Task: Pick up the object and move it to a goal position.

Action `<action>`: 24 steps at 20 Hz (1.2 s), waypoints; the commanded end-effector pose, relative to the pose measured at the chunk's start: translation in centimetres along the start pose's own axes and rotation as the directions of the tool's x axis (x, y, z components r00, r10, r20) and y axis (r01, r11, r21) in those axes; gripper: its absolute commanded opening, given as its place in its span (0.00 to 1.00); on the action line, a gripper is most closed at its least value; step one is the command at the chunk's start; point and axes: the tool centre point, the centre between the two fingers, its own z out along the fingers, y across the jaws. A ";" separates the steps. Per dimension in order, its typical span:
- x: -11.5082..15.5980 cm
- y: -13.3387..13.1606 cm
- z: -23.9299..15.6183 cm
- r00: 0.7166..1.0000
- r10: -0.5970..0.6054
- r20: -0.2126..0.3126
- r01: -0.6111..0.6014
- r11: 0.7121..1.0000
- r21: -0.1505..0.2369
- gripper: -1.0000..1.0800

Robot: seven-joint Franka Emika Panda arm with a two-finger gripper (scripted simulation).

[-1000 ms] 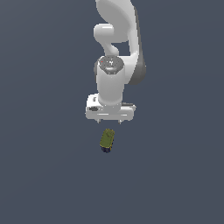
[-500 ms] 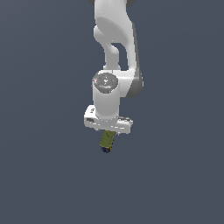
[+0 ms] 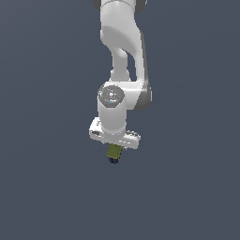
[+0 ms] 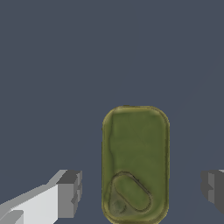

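Note:
The object [image 3: 114, 153] is a small can with an olive-green top and a dark blue body. It lies on the grey floor, just below the white hand in the exterior view. The hand covers part of it there. In the wrist view the olive-green top [image 4: 135, 164] sits between the two fingers. My gripper [image 3: 114, 146] hangs straight above the object. In the wrist view the gripper [image 4: 142, 190] is open, with one grey fingertip [image 4: 70, 192] on each side of the can and a clear gap on both sides.
Plain dark grey floor [image 3: 187, 187] lies all around. The white arm [image 3: 123, 56] rises from the hand to the top edge of the exterior view. No goal marker shows in either view.
The arm has come down towards the object. The hand now overlaps the can's upper part in the exterior view. The can has not moved.

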 end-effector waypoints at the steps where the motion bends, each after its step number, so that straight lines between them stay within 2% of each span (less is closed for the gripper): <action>1: 0.0 0.0 0.1 1.000 0.000 0.000 0.000 1.000 0.000 0.96; 11: 0.0 0.0 4.4 1.000 0.004 -0.001 -0.004 1.000 0.001 0.96; 17: 0.1 0.0 5.0 1.000 0.005 -0.001 -0.005 1.000 0.001 0.96; 18: 0.1 0.0 5.0 1.000 0.005 -0.001 -0.005 1.000 0.001 0.00; 24: 0.1 0.0 5.0 1.000 0.005 -0.001 -0.005 1.000 0.001 0.00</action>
